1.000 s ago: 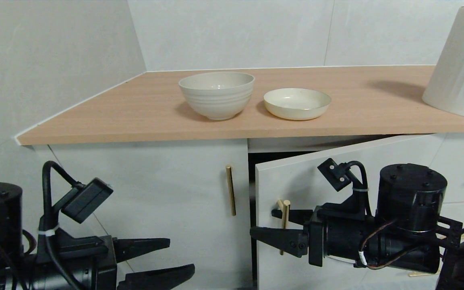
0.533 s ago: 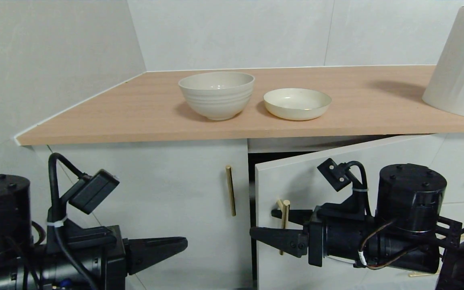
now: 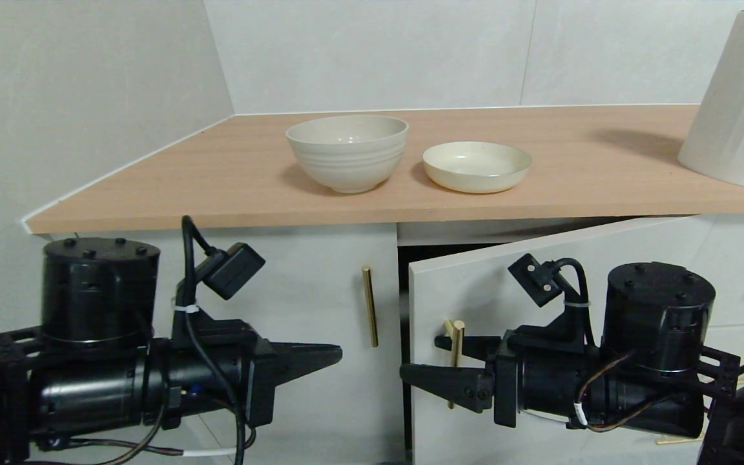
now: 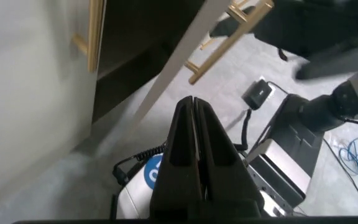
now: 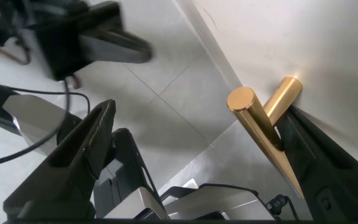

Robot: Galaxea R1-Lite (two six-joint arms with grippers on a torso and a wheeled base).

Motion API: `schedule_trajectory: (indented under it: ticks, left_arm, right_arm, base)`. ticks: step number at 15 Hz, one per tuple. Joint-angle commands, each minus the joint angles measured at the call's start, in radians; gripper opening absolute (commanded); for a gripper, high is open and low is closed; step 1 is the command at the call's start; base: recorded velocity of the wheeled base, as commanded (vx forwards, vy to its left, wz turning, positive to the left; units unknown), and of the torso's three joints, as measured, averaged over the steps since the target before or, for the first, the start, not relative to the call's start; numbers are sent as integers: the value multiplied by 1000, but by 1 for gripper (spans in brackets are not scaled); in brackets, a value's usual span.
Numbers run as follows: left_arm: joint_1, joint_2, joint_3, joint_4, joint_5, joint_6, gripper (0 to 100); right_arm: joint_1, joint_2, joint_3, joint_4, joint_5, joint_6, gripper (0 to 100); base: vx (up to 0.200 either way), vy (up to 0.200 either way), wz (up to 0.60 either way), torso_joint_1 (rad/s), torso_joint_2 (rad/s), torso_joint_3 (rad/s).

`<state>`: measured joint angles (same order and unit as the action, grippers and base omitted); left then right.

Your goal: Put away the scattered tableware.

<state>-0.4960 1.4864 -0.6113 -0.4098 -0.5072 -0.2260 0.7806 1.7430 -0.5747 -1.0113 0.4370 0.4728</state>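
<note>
1. My left gripper is nearest, at about 8 o'clock in the head view. Its two fingers are pressed flat together into one wedge, with nothing between them. It sits in front of the closed cabinet door, short of that door's upright brass bar.
2. My right gripper is at about 4 o'clock. Its fingers are spread wide, one on each side of the gold door handle. One finger lies just beside the handle's mounting post; I cannot tell whether it touches.
3. The gold door handle belongs to the ajar door, which swings out toward me and leaves a dark gap at its 9 o'clock edge.
4. Above both doors runs the wooden countertop. The ribbed bowl stands upright on it at 12 o'clock.
5. The shallow dish rests near the bowl's 3 o'clock side, not touching it.
6. At 2 o'clock, a white pleated lampshade stands on the countertop, well apart from the dish.
</note>
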Motion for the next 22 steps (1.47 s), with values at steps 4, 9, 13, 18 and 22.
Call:
schedule_trajectory:
  ticks: [4,9,13,18,22]
  left_arm:
    - [-84,245,-12,-208,22,-1,0]
    - [-111,451,1,-570,187,-102,0]
    - [-136,543,10,-805,188,-104,0]
    - [-177,563,41,-957,184,-102,0]
    - [-190,561,45,-988,184,-101,0]
  right_arm:
    - [-1,-13,6,0,2,-2,100]
    - [0,-17,15,2,3,-2,100]
    - [-1,-25,36,2,49,-3,100]
    - [-14,-56,59,3,81,-8,100]
    - [-57,-79,91,3,80,-57,100]
  base:
    - [0,0,0,0,0,0]
    - [0,0,0,0,0,0]
    - [0,0,0,0,0,0]
    - [0,0,0,0,0,0]
    - [0,0,0,0,0,0]
